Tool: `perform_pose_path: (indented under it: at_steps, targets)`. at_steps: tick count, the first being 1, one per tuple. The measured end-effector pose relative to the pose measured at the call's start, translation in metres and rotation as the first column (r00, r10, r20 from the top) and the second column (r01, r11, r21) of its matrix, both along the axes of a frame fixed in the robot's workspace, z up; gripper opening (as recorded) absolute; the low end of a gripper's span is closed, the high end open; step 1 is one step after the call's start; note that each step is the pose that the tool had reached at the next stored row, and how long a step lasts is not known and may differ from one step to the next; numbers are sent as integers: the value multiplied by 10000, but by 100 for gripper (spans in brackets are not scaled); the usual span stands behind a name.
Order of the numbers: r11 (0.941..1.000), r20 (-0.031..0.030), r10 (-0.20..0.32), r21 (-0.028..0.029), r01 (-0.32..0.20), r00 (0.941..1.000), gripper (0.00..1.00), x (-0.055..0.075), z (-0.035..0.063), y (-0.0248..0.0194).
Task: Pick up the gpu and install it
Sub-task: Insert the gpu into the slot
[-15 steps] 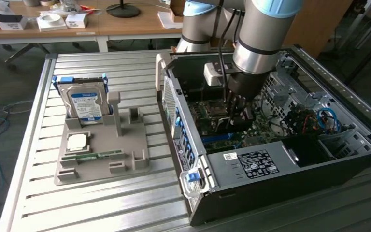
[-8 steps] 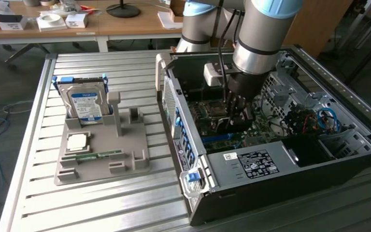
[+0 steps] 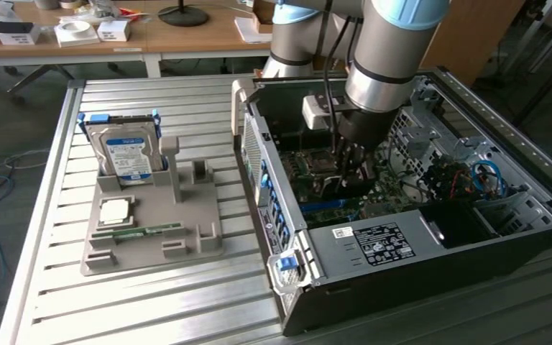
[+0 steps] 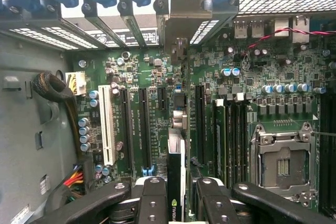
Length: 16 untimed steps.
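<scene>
Holding: the jaws are clamped on the gpu [image 4: 176, 169], one on each flat face, so the card shows edge-on from the wrist.
Place: the arm [image 3: 391, 50] reaches down into the open computer case [image 3: 382, 248]; the gpu stands upright over the motherboard [image 4: 136, 69], in among the long black slots [image 4: 199, 124].
Stage: seating the card, as I judge it; I cannot tell whether its lower edge touches a slot.
Doing it well: I'd keep the card square and upright, its metal bracket [image 4: 180, 51] lined up with the gap in the rear wall [image 4: 181, 9], and press straight and evenly, with no twist.
Edges: the rear wall sits just beside the bracket; a white slot [image 4: 107, 124] lies to one side and the processor socket [image 4: 283, 163] to the other, with small round parts near.
Open room: free above the case's open side, tight sideways between the slots.
Elsewhere: hard drive [image 3: 127, 158] and memory stick [image 3: 146, 231] sit in a grey holder [image 3: 199, 248] on the surface [image 3: 161, 309], at the exterior view's left of the case.
</scene>
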State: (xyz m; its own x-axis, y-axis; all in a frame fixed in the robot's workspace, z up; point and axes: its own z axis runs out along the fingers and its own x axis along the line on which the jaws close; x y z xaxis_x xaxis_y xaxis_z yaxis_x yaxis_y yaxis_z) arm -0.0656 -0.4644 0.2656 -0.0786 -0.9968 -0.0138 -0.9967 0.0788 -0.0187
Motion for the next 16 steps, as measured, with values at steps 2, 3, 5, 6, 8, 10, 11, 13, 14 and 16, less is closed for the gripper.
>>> perform_pose_path:
  at_steps: [2, 3, 5, 6, 8, 10, 11, 13, 14, 16]
  targets:
    - [10000, 0, 1, 0, -1, 10000, 26, -7, -8, 0]
    - [10000, -1, 1, -1, -1, 10000, 26, -9, -11, 0]
    - [10000, -1, 3, -2, -3, 10000, 26, -11, -16, 0]
    - [10000, -1, 3, -3, -3, 10000, 26, -12, -18, 0]
    - [10000, -1, 1, -1, -1, 10000, 26, -13, -22, 0]
    - [10000, -1, 1, -1, -1, 10000, 26, -13, -24, 0]
    - [10000, -1, 2, -1, -2, 10000, 26, -13, -26, 0]
    - [10000, 1, -2, 1, 2, 10000, 26, -19, -33, 0]
    - [10000, 0, 0, 0, 0, 10000, 26, -19, -36, 0]
    - [10000, 0, 3, -1, -3, 10000, 26, -19, -45, 0]
